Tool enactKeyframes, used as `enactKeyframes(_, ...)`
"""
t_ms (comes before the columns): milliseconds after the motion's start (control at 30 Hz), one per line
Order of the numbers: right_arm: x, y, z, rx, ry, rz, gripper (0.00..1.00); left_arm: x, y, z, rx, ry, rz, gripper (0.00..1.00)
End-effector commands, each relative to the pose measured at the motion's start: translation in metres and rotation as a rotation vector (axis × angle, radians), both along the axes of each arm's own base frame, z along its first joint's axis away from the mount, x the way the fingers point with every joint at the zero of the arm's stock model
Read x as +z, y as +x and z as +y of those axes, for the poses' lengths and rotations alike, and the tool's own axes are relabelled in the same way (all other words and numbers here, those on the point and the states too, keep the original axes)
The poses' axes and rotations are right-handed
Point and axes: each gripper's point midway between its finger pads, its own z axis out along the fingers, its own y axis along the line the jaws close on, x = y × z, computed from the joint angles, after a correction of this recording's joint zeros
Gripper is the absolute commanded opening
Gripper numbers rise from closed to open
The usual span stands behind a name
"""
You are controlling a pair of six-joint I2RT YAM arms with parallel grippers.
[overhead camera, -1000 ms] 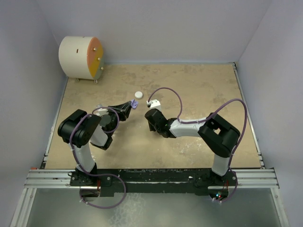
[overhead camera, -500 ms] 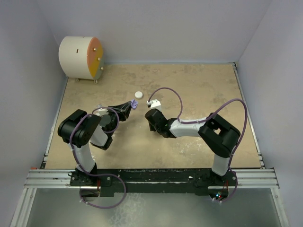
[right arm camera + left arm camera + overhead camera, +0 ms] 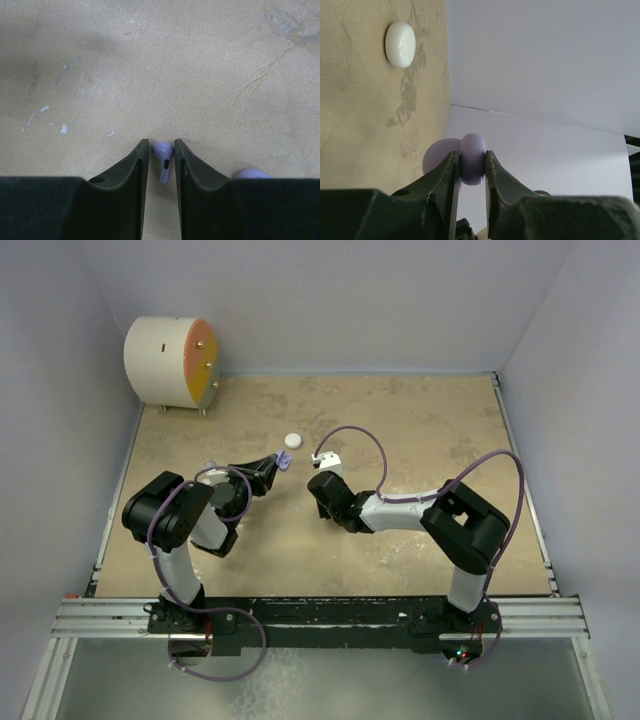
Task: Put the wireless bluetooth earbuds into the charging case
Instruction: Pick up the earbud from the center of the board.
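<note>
The open lilac case is clamped edge-on between the closed fingers of the left hand (image 3: 472, 156). It is held just on the arm-base side of the white disc (image 3: 400, 44), which lies flat on the bench (image 3: 430, 430) and is separate from the case. The lilac case is probably held there so that it can be presented to the other arm, though its hollows are shown only small in the top view.

The right hand (image 3: 161, 144) is placed to the right of the white disc and slightly nearer the bases. Its fingers straddle one lilac earbud (image 3: 163, 156), with the bud head near the tips and the stem pointing back toward the camera. The jaws stand narrowly on either side of it. Whether it is actually pinched cannot be told. The straddle along the stem is judged to suit a pick by the bud's sides.

From the top view mainly the layout is given. The earbud is hidden under the right hand there, and the case is reduced to a small lilac shape. The earbud is shown only in the right wrist view. A second lilac shape (image 3: 252, 173) is also shown there, half hidden behind a finger and possibly the other earbud. The grip on the case is shown most closely by the left wrist view.
</note>
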Motion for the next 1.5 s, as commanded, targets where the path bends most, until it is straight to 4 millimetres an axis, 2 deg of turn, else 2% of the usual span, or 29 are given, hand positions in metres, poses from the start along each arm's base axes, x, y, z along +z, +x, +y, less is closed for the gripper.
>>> enactKeyframes(0,-0.06,-0.052,-0.048,0.026,-0.21,0.225,0.28,0.059,-0.003,0.003,0.006,-0.085,-0.214,0.0)
enactKeyframes(267,-0.059,-0.052,-0.047,0.026,-0.205,0.227,0.2,0.059,-0.001,0.002,0.006,-0.086,-0.214,0.0)
enactKeyframes(467,-0.045,-0.042,-0.034,0.051,-0.164,0.179,0.1,0.058,-0.002,0.002,0.003,-0.084,-0.214,0.0)
enactKeyframes(600,0.001,-0.004,0.0,0.074,-0.051,0.049,0.06,0.057,-0.003,0.002,0.001,-0.082,-0.21,0.0)
enactKeyframes(767,0.046,0.023,0.023,0.114,0.091,-0.052,0.03,0.06,-0.006,0.004,0.007,-0.08,-0.215,0.0)
enactKeyframes(967,0.074,0.034,0.017,0.092,0.137,-0.133,0.01,0.06,-0.006,0.003,0.002,-0.081,-0.218,0.0)
enactKeyframes(1133,0.11,0.043,0.014,0.088,0.218,-0.222,0.01,0.059,-0.004,0.002,0.001,-0.084,-0.213,0.0)
enactKeyframes(1200,0.129,0.045,0.015,0.086,0.264,-0.266,0.0,0.062,-0.003,0.0,-0.014,-0.093,-0.22,0.0)
enactKeyframes(1300,0.147,0.045,0.016,0.088,0.332,-0.312,0.0,0.069,-0.002,-0.002,-0.026,-0.096,-0.241,0.0)
enactKeyframes(1467,0.144,0.045,0.016,0.104,0.318,-0.295,0.0,0.066,-0.004,0.003,0.003,-0.066,-0.229,0.0)
